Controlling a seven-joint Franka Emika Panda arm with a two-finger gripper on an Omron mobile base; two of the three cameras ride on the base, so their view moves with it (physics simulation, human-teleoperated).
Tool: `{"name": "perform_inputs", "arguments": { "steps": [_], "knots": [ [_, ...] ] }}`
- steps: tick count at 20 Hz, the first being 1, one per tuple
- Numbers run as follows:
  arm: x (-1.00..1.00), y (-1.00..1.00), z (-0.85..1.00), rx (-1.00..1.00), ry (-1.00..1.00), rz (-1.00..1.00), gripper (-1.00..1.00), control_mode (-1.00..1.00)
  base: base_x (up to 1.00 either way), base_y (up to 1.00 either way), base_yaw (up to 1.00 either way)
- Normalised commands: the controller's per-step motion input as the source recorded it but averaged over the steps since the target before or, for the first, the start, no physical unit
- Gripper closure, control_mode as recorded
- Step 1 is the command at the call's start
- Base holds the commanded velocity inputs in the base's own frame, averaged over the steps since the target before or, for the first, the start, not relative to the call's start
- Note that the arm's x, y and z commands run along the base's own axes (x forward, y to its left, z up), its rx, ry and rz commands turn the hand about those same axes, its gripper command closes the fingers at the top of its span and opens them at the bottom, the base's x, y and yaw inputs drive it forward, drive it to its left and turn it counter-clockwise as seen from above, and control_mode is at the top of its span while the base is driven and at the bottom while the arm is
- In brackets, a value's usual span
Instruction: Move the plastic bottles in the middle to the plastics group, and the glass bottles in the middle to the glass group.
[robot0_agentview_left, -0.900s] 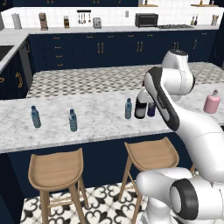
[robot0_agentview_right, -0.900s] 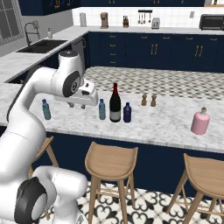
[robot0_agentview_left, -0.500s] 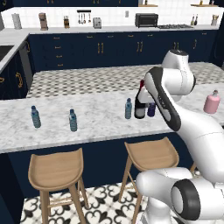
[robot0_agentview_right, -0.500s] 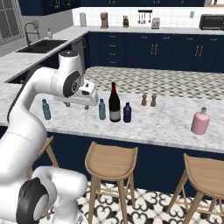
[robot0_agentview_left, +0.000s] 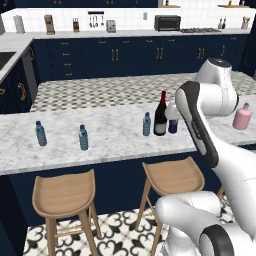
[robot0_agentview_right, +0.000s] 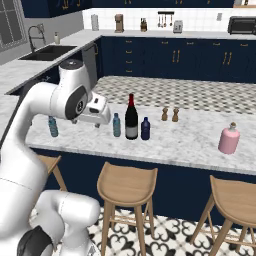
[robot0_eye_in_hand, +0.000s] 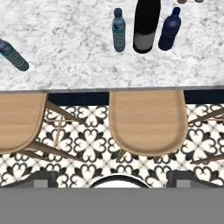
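My pincer (robot0_agentview_right: 107, 118) hangs above the near edge of the white marbled surface (robot0_agentview_left: 115, 135), just left of the middle cluster, and it is open, since the fingers are spread wide at the bottom edge of the hand view. The small clear bluish plastic water bottle with a blue label (robot0_eye_in_hand: 118, 30) stands upright at the left of that cluster, the tall near-black glass wine bottle with a red neck top (robot0_agentview_right: 131, 117) just beside it, and the short opaque dark navy plastic bottle (robot0_eye_in_hand: 169, 29) just right of the wine bottle. The two matching clear bluish water bottles of the plastics group (robot0_agentview_left: 83, 138) stand well apart to the left, and the squat pale pink glass bottle (robot0_agentview_right: 229, 140) stands far right. Nothing has been carried off yet, so I judge the task is at its start. The risk I see is crowding: the three middle bottles stand close, so coming in for the water bottle could knock the tall wine bottle over, and it would take the navy one with it. A high grip on a slim bottle could also let it swing or slip
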Motion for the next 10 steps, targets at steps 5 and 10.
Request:
{"name": "perform_inputs", "arguments": {
  "steps": [5,10],
  "knots": [
    [-0.20,0.36,0.09,-0.04,-0.26,-0.15,-1.00,-1.00,0.00,0.00,0.00],
    [0.04,0.37,0.81,-0.16,-0.51,-0.35,-1.00,-1.00,0.00,0.00,0.00]
  ]
}}
